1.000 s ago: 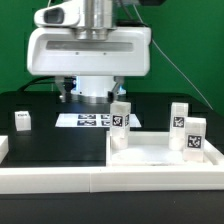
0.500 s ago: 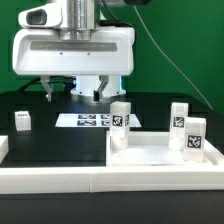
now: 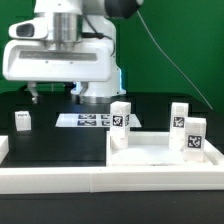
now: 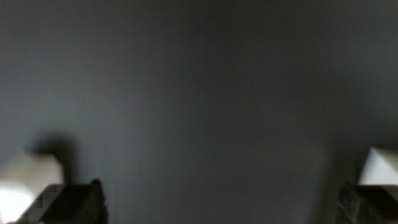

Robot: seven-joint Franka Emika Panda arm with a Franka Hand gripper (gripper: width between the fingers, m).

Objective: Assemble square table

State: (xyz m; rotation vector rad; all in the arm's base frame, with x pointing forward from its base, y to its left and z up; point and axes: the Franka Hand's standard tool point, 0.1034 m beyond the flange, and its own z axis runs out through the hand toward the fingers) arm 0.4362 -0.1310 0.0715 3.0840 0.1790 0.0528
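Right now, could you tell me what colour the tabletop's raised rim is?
White, plain; the tabletop shows best in the exterior view.

The exterior view is evenly and brightly lit, sharp enough to read the tags, with soft shadows on the black desk (image 3: 60,140) and mild glare on white plastic. The wrist view is dim, grey and blurred throughout.
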